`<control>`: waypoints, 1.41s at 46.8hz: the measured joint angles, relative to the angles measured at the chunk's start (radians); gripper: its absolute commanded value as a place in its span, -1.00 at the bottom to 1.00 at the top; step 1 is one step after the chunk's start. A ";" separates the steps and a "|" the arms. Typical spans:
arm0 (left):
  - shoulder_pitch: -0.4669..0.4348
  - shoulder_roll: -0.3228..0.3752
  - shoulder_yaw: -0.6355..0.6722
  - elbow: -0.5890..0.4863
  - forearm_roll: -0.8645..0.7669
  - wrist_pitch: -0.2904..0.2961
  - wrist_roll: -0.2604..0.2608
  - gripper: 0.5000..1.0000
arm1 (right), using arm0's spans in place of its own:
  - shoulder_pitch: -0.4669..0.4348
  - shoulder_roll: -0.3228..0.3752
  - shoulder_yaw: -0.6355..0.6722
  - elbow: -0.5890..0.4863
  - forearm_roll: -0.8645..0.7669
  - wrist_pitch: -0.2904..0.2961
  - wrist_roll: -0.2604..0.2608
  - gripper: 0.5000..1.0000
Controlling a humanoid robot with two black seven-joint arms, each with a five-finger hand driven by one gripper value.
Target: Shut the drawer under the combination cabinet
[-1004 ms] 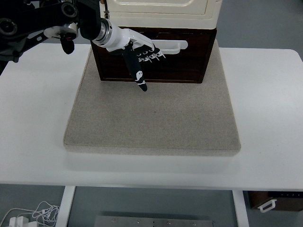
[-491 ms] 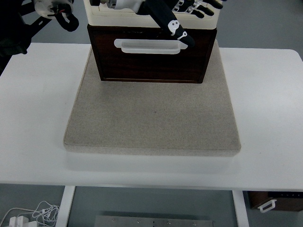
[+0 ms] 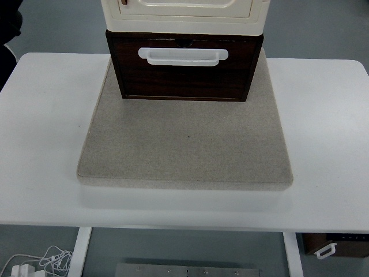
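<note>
The combination cabinet stands at the back of a grey mat [image 3: 184,144]: a cream upper part [image 3: 184,14] on top of a dark brown drawer [image 3: 184,72] with a white handle [image 3: 183,56]. The drawer front sits close under the cream part, with only a thin dark gap along its top edge. Neither robot hand shows in the head view. A dark shape at the top left corner [image 3: 8,23] may be part of the left arm; no fingers are visible there.
The white table [image 3: 46,144] extends on both sides of the mat. Below the table's front edge lie white cables [image 3: 34,262] on the floor and a brown box with a white handle [image 3: 334,247] at the right.
The left arm and hand, in front of the drawer a second ago and over the cabinet top half a second ago, have lifted out of view. The drawer looks unchanged.
</note>
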 measured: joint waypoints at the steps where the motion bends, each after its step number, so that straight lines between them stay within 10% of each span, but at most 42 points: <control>1: 0.000 0.001 -0.012 0.007 -0.001 0.007 -0.003 1.00 | 0.000 0.000 0.000 0.000 0.000 0.000 0.000 0.81; 25: 0.005 0.007 -0.131 0.268 -0.038 0.247 -0.067 1.00 | 0.000 0.000 0.000 0.000 0.000 0.000 0.000 0.81; 66: 0.160 -0.047 -0.114 0.575 -0.314 0.380 0.021 1.00 | 0.000 0.000 0.000 0.000 0.000 0.000 0.000 0.81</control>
